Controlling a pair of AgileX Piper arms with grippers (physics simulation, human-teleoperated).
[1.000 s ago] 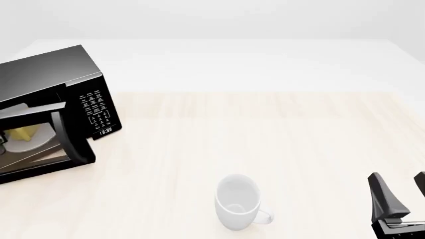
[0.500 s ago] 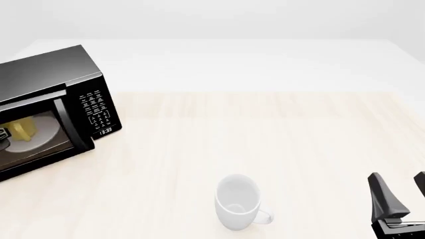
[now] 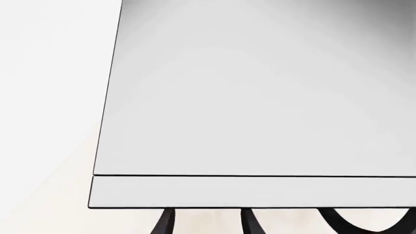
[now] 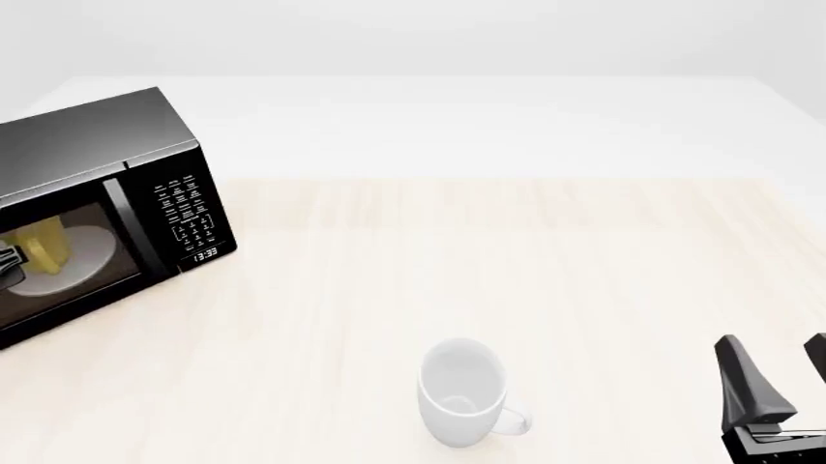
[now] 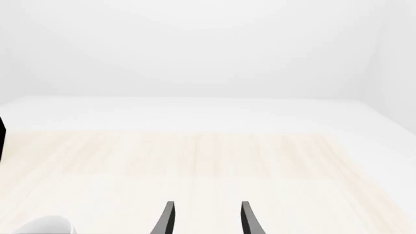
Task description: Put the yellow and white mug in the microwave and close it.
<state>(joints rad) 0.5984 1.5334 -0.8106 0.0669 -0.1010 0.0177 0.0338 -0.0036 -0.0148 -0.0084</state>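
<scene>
Microwave (image 4: 103, 208) w/ door shut, yellow and white mug (image 4: 49, 246) inside – table (image 4: 516, 251) scene.
Microwave: black, far left of table, button panel + clock facing front; mug visible thru door glass on white turntable plate (image 4: 88, 263). 1 white mug (image 4: 459, 391) upright, near front edge, handle toward right. Right gripper (image 5: 204, 219): low at front right, fingers apart, holding nothing. Left gripper (image 3: 206, 222): fingertips just at microwave's gray surface, parted, nothing between them.

Two mugs, one yellow and white mug (image 4: 48, 244), one all-white mug (image 4: 462, 390); one microwave (image 4: 97, 208).
</scene>
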